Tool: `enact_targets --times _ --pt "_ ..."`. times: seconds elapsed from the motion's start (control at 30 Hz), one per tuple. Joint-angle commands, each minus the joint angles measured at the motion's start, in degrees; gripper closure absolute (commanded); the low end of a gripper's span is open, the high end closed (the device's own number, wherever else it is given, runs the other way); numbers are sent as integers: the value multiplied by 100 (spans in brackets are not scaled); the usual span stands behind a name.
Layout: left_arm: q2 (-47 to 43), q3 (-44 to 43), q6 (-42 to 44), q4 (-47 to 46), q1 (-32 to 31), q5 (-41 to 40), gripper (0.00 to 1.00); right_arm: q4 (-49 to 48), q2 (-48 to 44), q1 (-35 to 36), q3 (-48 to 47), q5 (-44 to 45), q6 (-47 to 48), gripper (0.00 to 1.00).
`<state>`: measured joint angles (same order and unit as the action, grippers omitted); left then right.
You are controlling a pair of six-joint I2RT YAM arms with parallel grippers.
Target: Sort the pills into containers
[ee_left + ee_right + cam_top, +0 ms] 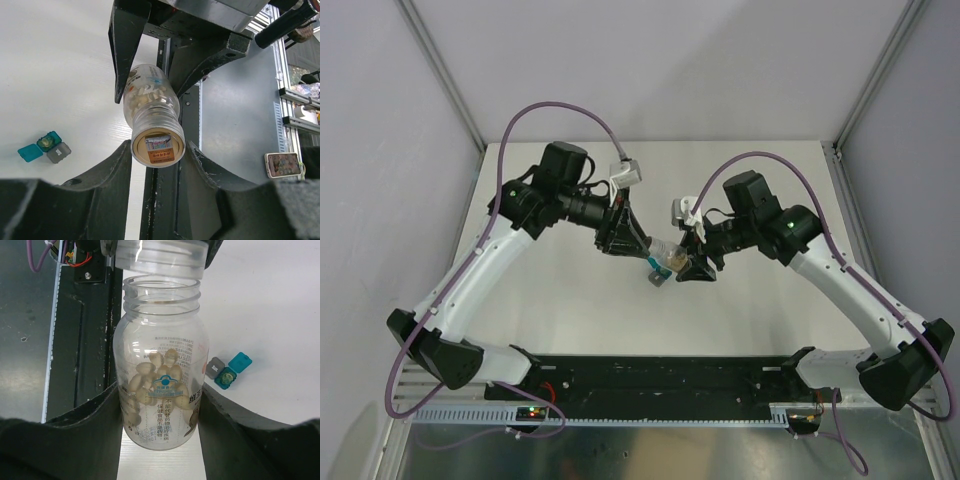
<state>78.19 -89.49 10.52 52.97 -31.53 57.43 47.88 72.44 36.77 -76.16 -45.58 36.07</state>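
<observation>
Clear pill bottle (160, 340) held above the worktop (740, 320), long axis running between the arms, mouth towards left hand (157, 150) pinching its lid (157, 257), right hand (160, 390) clamped round the body, teal box (231, 371) open below.

Left arm (490, 270) comes in from 7 o'clock and right arm (850, 290) from 5, elbows out, wrists nearly meeting mid-view. Left gripper (645, 250) points at 4 o'clock, pinching a cap (157, 147). Right gripper (678, 262) points at 9, clamped round the bottle (160, 390).
</observation>
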Motion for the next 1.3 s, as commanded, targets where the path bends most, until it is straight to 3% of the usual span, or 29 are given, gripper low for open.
enact_targets --times 0.0,1.0,1.27 --pt "-189 29 -29 -32 -93 69 80 -72 -2 48 -277 5 37 100" --pt "-60 160 272 -31 -555 -492 81 -149 119 83 -307 -166 -106 100" --pt "-211 308 741 -26 -788 -685 81 34 193 -214 -382 -900 -152 100"
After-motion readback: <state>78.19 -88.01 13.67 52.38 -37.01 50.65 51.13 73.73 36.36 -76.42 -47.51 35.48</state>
